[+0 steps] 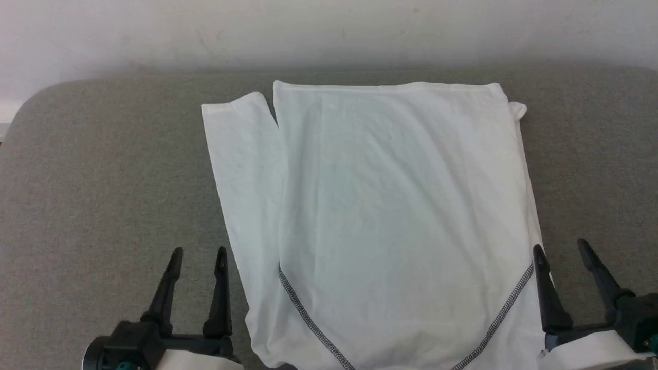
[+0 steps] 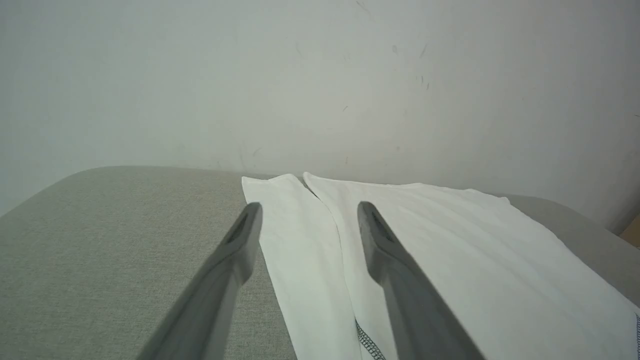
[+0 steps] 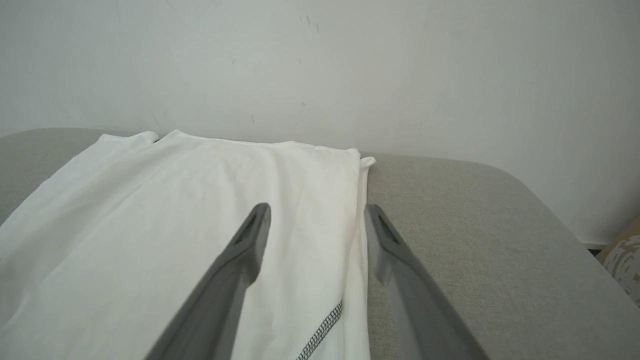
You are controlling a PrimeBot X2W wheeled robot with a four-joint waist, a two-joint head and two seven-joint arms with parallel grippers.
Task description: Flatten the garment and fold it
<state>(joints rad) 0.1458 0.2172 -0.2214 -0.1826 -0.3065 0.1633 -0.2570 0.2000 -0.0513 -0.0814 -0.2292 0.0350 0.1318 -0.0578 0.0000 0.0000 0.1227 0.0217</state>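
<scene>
**Shirt lies flat, both grippers wait at its near corners**

A soft grey cloth-covered table top (image 1: 103,169) runs up to a plain white wall (image 1: 329,31). The thin white T-shirt with dark grey zigzag stitching (image 1: 401,205) lies flat in the middle of it, its far edge close to the wall. A long white flap (image 1: 241,169) sticks out along the shirt's left side. A tiny bit of cloth (image 1: 518,109) peeks out at the shirt's far right corner.

My left gripper (image 1: 199,250) sits just beside the shirt's near left edge. Its two dark fingers are wide apart and hold nothing. My right gripper (image 1: 559,244) sits at the shirt's near right edge, also wide apart and empty. Its inner finger is right at the edge of the cloth. I cannot tell if it touches.

I think the shirt is flat enough, so the fold comes next. To do it well, I would first lay the left flap over the shirt so it does not flop loose. Then I would pinch each near corner deep, catching every layer, because thin cloth slips out easily. I would close both grippers together, lift only a little, and carry both corners toward the shirt's far edge at the same speed. That should keep the sides lined up.
</scene>
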